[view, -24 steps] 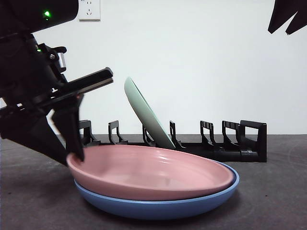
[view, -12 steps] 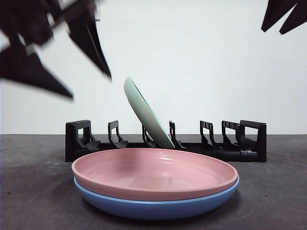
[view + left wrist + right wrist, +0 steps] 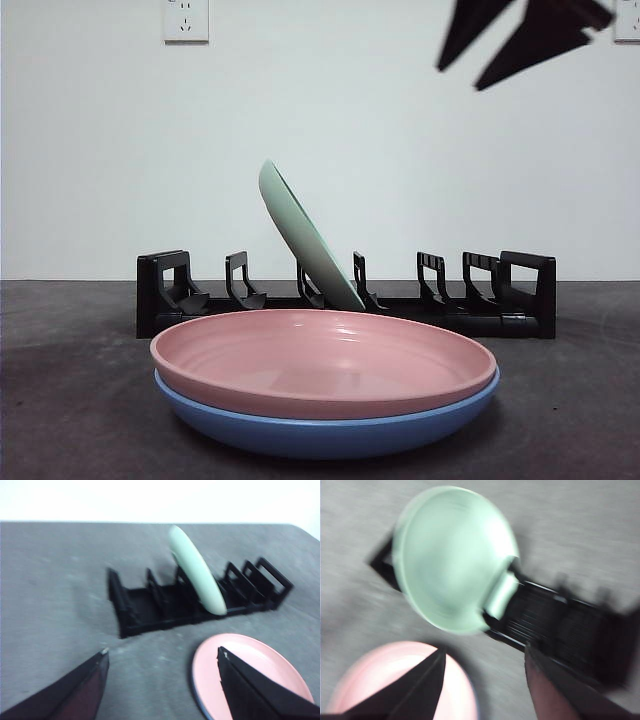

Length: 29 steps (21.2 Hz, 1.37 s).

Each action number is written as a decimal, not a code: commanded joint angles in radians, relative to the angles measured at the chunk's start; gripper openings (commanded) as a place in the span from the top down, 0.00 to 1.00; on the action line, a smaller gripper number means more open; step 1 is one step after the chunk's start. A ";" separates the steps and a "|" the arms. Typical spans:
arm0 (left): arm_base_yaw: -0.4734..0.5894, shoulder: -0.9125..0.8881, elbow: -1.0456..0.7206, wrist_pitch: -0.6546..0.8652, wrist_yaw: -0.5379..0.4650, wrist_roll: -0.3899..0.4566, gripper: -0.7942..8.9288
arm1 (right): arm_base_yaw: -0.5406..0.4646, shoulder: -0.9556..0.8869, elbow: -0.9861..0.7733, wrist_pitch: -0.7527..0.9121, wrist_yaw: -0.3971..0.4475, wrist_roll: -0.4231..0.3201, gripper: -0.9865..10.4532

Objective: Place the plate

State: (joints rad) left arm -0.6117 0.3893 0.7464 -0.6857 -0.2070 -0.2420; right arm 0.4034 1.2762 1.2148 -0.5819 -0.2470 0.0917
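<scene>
A pink plate [image 3: 322,360] lies stacked on a blue plate [image 3: 330,432] at the table's front centre. Behind them, a green plate [image 3: 305,238] leans in a slot of the black rack [image 3: 480,300]. My right gripper [image 3: 460,77] hangs open high at the upper right, above the rack. Its blurred wrist view looks down on the green plate [image 3: 455,555], the rack [image 3: 570,625] and the pink plate [image 3: 395,680]. My left gripper [image 3: 161,652] is open and empty, raised above the table beside the pink plate [image 3: 250,675]. It is out of the front view.
The rack [image 3: 190,600] has several free slots on both sides of the green plate [image 3: 197,577]. A wall socket [image 3: 186,20] sits on the white wall behind. Dark table surface surrounds the stacked plates.
My left gripper let go of the pink plate's left rim, rose and left the front view. The right gripper has moved leftward and lower from the top right corner. The pink plate has settled level on the blue one; the other plates have not moved.
</scene>
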 commanded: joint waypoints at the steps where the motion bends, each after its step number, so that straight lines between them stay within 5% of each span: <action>1: -0.003 -0.038 0.018 -0.008 -0.014 0.022 0.56 | 0.021 0.096 0.109 -0.003 -0.025 0.064 0.70; 10: -0.003 -0.064 0.018 -0.010 -0.014 0.021 0.56 | 0.086 0.539 0.620 -0.130 -0.309 0.254 0.70; 29: -0.003 -0.064 0.018 -0.013 -0.014 0.021 0.56 | 0.137 0.758 0.683 -0.085 -0.298 0.291 0.70</action>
State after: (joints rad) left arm -0.6109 0.3233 0.7464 -0.7074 -0.2146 -0.2279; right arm 0.5297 2.0113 1.8721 -0.6788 -0.5457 0.3748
